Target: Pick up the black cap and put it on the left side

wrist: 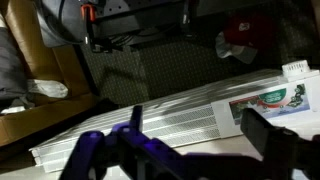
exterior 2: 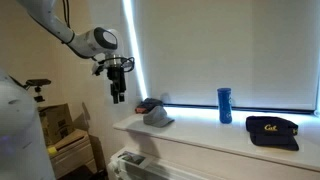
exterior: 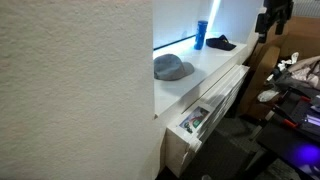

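The black cap (exterior 2: 272,130) with a yellow logo lies at one end of the white window sill (exterior 2: 200,135); it also shows in an exterior view (exterior: 221,42). A grey cap (exterior 2: 155,113) (exterior: 173,67) and a tall blue bottle (exterior 2: 225,104) (exterior: 201,35) stand on the same sill. My gripper (exterior 2: 118,88) (exterior: 272,18) hangs in the air beyond the grey cap's end of the sill, far from the black cap. In the wrist view the gripper (wrist: 200,135) is open and empty. No cap shows in the wrist view.
A white slatted heater unit (wrist: 170,110) (exterior: 205,105) runs under the sill. A cardboard box (exterior 2: 55,125) stands below the arm. A white wall (exterior: 75,90) fills the near side. A glowing window blind (exterior 2: 220,50) backs the sill.
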